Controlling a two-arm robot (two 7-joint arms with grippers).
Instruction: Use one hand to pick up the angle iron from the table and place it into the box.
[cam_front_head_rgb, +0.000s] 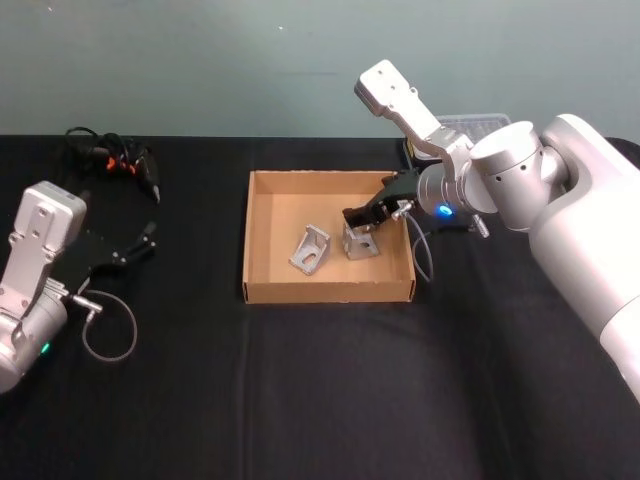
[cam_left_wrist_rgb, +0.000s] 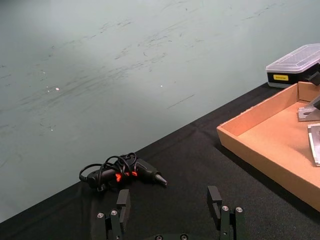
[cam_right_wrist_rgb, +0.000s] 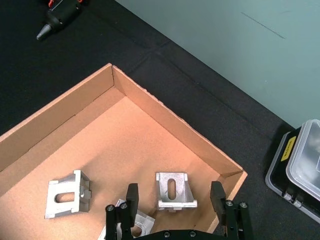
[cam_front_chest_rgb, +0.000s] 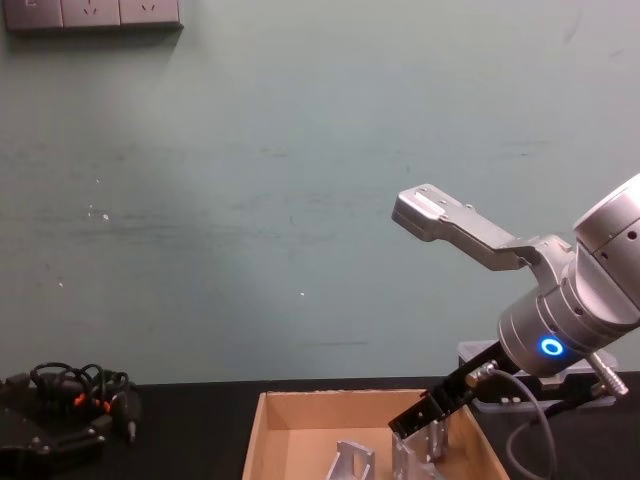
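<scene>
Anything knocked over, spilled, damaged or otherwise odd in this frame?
Nothing stands out. The box sits flat and undamaged on the table, with angle irons inside. The right tool is open over one, and the left tool is open and idle.

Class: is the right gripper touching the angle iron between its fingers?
Apart. Right wrist view: the box floor shows between the angle iron and each finger of the open right gripper.

Silver-grey boxy arm segments; black two-finger right gripper (cam_front_head_rgb: 362, 221); blue ring light on its wrist; grey looped cables; left gripper (cam_left_wrist_rgb: 171, 206) black, screw-studded.
</scene>
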